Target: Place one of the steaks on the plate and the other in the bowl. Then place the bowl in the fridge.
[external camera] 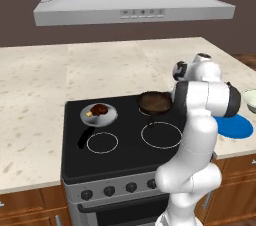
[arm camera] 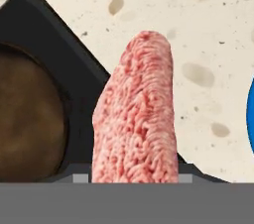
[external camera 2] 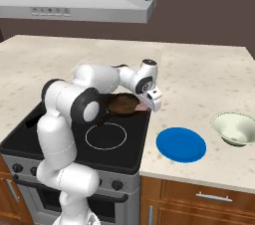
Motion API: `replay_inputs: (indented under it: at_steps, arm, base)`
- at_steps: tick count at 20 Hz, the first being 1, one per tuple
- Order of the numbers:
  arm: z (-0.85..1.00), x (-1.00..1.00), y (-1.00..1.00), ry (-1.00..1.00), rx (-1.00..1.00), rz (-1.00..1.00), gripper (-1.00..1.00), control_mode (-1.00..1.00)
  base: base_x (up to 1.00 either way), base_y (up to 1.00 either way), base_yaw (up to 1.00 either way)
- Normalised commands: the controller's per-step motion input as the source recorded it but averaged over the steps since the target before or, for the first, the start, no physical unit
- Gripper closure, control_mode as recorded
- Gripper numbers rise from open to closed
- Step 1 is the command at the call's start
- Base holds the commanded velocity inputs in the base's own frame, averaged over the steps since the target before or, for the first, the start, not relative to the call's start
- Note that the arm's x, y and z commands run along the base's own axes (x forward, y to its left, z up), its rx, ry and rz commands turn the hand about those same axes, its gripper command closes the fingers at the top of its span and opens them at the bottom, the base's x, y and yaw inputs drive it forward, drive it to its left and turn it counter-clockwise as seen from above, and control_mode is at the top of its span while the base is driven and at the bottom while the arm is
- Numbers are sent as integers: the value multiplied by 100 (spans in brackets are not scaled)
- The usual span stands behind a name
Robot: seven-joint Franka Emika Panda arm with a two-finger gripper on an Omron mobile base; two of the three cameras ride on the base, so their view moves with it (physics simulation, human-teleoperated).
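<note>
Tool [external camera 2: 147, 103] apparently grips the flat, grainy pink steak [arm camera: 138, 114].

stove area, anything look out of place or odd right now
Nothing spilled or damaged. The one unusual sight: the pinkish-red steak hangs in the gripper above the stove's right edge, beside the dark brown frying pan. The brown steak sits in the silver pan.

A white robot arm [external camera: 197, 135] rises before a black stovetop [external camera: 120, 140]. A dark brown steak [external camera: 100, 109] lies in a silver pan [external camera: 98, 115]. A brown frying pan [external camera: 154, 102] sits alongside, and a blue plate [external camera: 236, 127] rests on the bench [external camera: 35, 95].
</note>
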Motion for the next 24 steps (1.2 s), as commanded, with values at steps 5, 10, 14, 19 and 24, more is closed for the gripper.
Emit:
replay_inputs:
  at_steps: [5,10,14,19,24]
  arm:
    - [0,-56,-92,4,0,-2,100,-100]
    - [0,-40,-79,3,0,-1,100,-100]
    - [0,-17,-64,5,0,0,100,-100]
    - [-28,-8,-38,1,0,0,100,-100]
    - [-66,0,-1,-2,0,0,100,-100]
  base:
    - [0,0,0]
    - [0,0,0]
    - [0,0,0]
    - [0,0,0]
    - [0,0,0]
